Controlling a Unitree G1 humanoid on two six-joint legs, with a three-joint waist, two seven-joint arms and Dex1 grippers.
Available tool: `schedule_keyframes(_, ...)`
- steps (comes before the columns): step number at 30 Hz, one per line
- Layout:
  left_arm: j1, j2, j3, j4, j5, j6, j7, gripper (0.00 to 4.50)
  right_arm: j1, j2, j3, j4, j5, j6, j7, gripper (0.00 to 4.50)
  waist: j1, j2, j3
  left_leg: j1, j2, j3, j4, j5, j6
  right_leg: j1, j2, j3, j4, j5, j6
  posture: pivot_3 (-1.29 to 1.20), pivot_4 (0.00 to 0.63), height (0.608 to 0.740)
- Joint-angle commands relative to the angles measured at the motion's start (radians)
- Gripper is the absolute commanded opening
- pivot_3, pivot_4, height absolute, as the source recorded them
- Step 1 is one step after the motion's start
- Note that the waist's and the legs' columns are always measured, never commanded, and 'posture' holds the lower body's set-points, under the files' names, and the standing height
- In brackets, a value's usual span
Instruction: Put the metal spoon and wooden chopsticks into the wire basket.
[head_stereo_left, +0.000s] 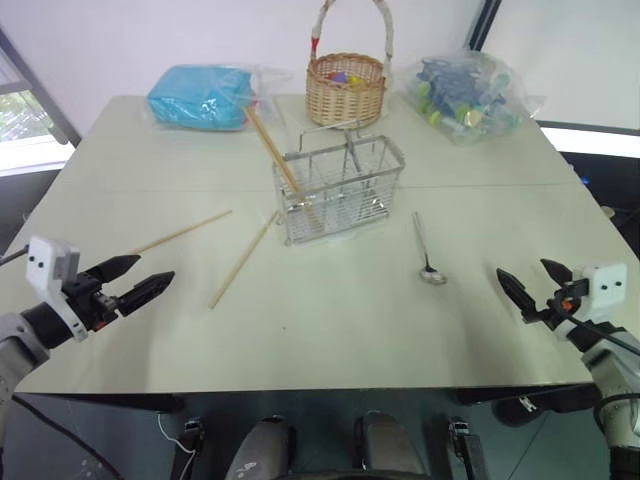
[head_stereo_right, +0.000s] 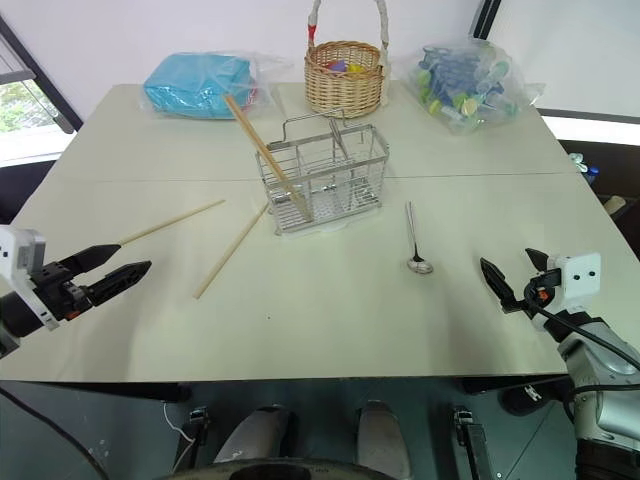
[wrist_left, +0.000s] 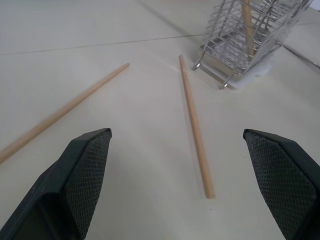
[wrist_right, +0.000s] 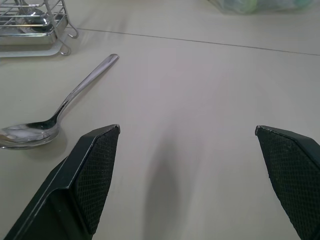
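Wooden chopsticks lie loose just beyond the left gripper — fingers spread, empty — running far-right toward the wire basket; right gripper spread too.

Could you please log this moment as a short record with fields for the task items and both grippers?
wire basket: upright, mid-table
chopstick in basket: leaning out toward the robot's left
chopsticks on table: two, flat, left of the basket
metal spoon: flat, right of the basket, bowl nearest the robot
left gripper: open, empty
right gripper: open, empty
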Motion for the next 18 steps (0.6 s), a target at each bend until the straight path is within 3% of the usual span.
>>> schedule_keyframes(1, -0.003, 0.017, 0.016, -0.023, 0.002, -0.016, -0.001, 4.45, -0.012, 0.004, -0.007, -0.044, 0.013, -0.005, -0.004, 4.5, 0.0, 0.0, 0.0, 0.0, 0.0, 0.0, 0.0, 0.0, 0.0, 0.0, 0.0, 0.0, 0.0, 0.0, 0.0, 0.0, 0.15, 0.74)
schedule_keyframes(18, -0.073, 0.046, 0.019, -0.004, 0.02, -0.014, 0.049, 4.45, -0.056, -0.012, 0.003, -0.067, 0.011, 0.017, 0.0, 4.5, 0.0, 0.0, 0.0, 0.0, 0.0, 0.0, 0.0, 0.0, 0.0, 0.0, 0.0, 0.0, 0.0, 0.0, 0.0, 0.0, 0.15, 0.74)
